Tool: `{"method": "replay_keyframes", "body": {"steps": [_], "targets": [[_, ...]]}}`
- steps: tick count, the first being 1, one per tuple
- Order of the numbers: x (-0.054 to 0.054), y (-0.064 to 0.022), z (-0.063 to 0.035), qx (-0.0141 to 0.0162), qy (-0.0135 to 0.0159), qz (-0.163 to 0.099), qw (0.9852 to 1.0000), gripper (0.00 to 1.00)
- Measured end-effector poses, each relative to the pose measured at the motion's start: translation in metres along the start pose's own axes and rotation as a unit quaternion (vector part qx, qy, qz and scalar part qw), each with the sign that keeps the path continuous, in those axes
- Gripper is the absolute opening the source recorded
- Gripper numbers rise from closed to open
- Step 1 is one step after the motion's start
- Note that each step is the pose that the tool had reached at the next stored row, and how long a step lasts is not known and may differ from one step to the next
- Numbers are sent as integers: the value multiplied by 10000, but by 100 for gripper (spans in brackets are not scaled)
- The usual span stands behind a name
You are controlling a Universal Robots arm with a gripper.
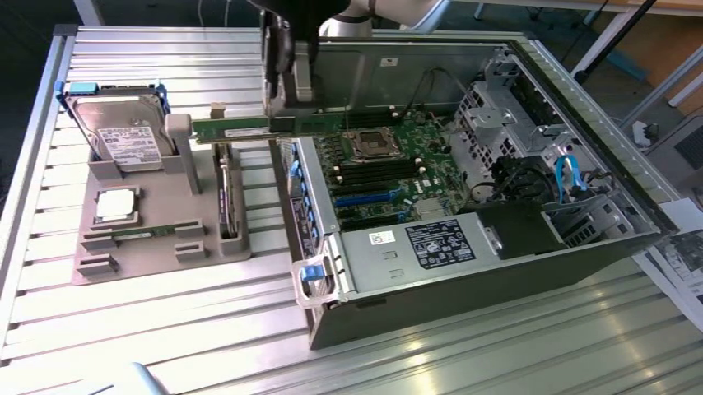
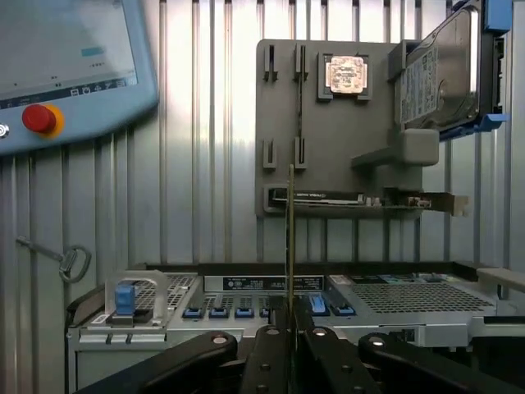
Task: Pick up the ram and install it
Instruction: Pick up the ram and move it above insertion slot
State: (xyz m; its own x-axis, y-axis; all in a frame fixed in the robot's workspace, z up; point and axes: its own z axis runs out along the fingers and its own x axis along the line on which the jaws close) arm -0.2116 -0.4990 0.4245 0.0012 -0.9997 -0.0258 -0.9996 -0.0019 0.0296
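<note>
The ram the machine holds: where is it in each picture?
Exterior view: the ram lies level in the tool, upper centre-left of the picture.
Wrist view: the ram shows edge-on, a thin strip sticking out of the tool.
Shared landmark: the blue-framed hard drive.

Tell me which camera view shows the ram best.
The exterior view: the ram shows its long green face there, clamped in the gripper. The wrist view catches the ram edge-on, as a thin strip.
</note>
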Motion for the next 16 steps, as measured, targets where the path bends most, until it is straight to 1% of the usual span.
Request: {"method": "replay_keyframes", "body": {"steps": [2,3,9,10,12,16], "targets": [[0,-128,-3,0,1,0,10000,13],[0,-157,-4,0,1,0,10000,13],[1,-440,-10,-1,1,0,10000,13],[1,-492,-11,-1,1,0,10000,13],[1,-637,-14,0,0,0,10000,13],[1,-816,-17,0,0,0,10000,13]]}}
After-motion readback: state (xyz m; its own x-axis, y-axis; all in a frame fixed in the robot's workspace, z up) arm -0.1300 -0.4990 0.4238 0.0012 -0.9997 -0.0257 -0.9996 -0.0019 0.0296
